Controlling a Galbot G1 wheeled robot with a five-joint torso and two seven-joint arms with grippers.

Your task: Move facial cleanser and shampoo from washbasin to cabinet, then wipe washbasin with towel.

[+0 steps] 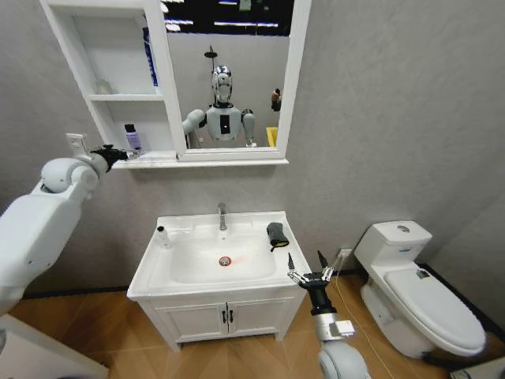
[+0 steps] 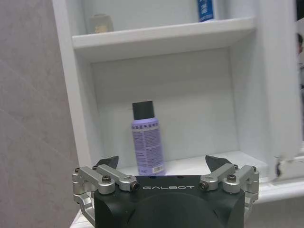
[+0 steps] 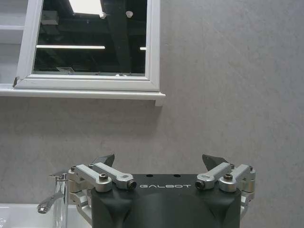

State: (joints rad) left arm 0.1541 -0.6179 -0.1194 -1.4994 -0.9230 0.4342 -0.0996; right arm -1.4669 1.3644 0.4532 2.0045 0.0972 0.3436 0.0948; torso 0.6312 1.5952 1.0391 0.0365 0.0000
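Purple bottle [image 2: 147, 137] stands on the cabinet [image 2: 199, 166] shelf just beyond the empty, spread left hand [image 2: 161, 164].

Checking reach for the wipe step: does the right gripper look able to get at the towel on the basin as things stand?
Probably yes. The right gripper hangs open at the washbasin's front right corner, and the towel lies uncovered on the rim just beyond it, with nothing between. The left gripper is up at the cabinet.

Count: one washbasin [image 1: 162, 276] with one tap [image 1: 222, 215], one white bottle [image 1: 162, 236] and one towel [image 1: 277, 234]; one three-shelf cabinet [image 1: 76, 59] holding one purple bottle [image 1: 132, 137] and one blue bottle [image 1: 149, 55]; one toilet [image 1: 414, 290]; two grippers, left [image 1: 117, 153] and right [image 1: 308, 268].
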